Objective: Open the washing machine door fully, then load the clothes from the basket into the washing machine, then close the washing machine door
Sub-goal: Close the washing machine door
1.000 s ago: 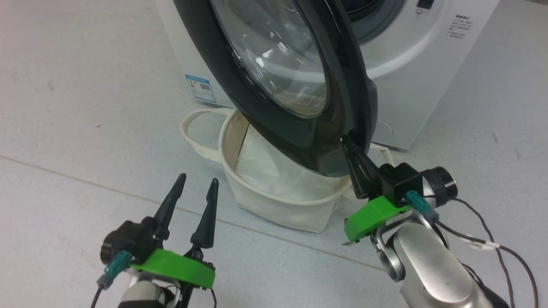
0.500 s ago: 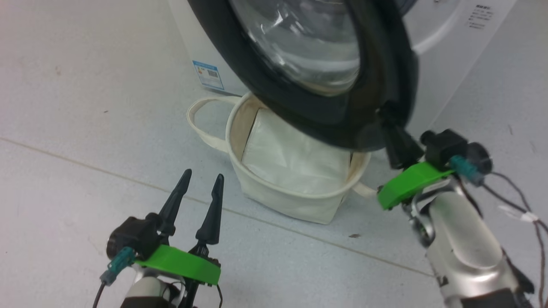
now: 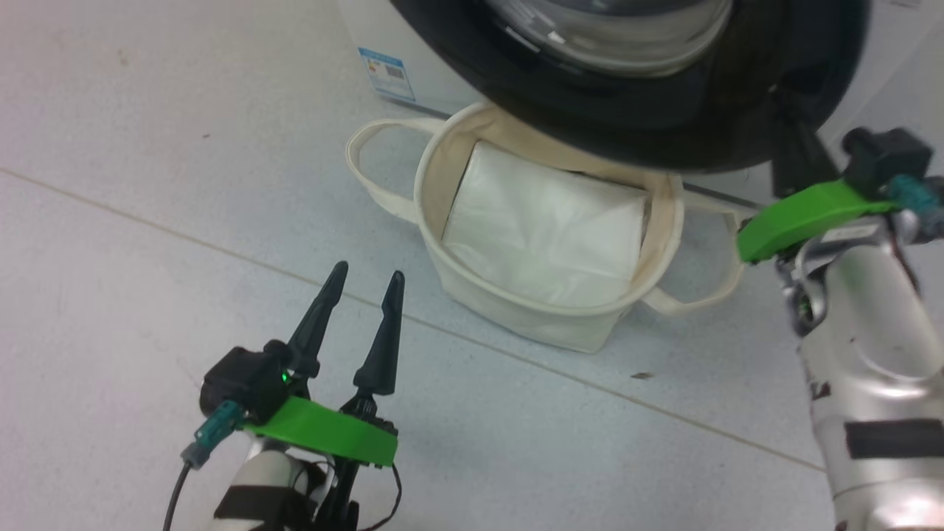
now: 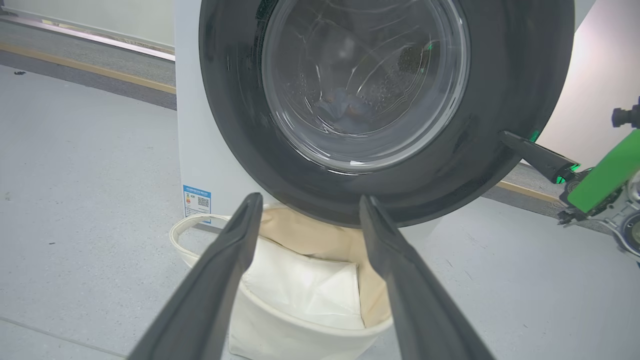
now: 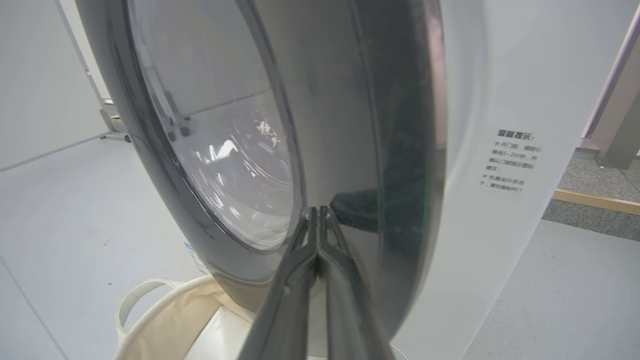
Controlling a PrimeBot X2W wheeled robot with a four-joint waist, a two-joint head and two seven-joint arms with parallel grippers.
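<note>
**Right gripper** (image 5: 318, 212): fingers pressed together and empty, tips set against the outer face of the washing machine door (image 4: 230, 100) near its free, right-hand edge. The door stands ajar, angled off the front of the washing machine (image 4: 192, 150). Closing it probably calls for a push straight toward the cabinet.

**Left gripper** (image 3: 367, 273): fingers spread and empty, over the floor (image 3: 147, 221), farther from the door.

**Basket** (image 3: 516, 324): holds a white sheet (image 3: 546, 228) and sits under the door's lower rim. The clothes (image 4: 345, 107) appear to lie inside the drum.
</note>
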